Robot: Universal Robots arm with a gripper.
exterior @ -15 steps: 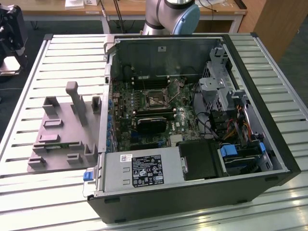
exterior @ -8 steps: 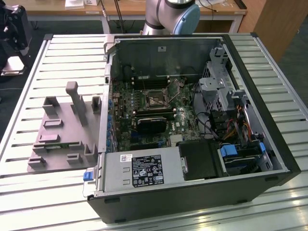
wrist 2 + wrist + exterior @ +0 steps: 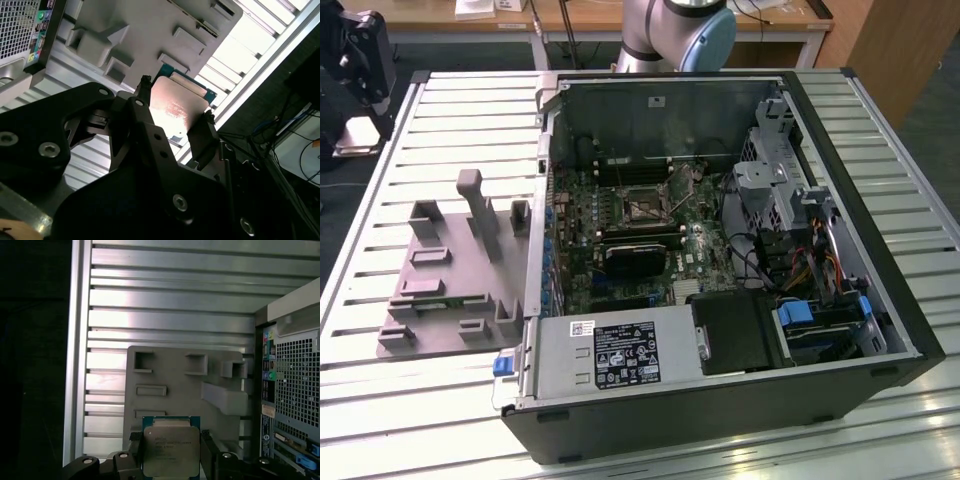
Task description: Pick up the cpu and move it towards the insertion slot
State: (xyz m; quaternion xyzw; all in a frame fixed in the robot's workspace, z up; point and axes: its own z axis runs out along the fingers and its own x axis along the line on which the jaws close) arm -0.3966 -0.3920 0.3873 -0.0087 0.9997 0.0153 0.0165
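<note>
- Jaws of gripper (image 3: 176, 100) clenched on cpu (image 3: 170, 450), gripping opposite edges, with grey tray (image 3: 170, 375) behind it.
- Exterior view: tray lies at 9 o'clock from insertion slot (image 3: 642, 207).

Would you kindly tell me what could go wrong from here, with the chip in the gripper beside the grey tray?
1. The gripper pinches the cpu only by two opposite edges, so the chip might slip or tilt on the way.
2. The insertion slot lies deep inside the case, close to loose cables. The bulky fingers may snag a cable or strike a wall.
</note>
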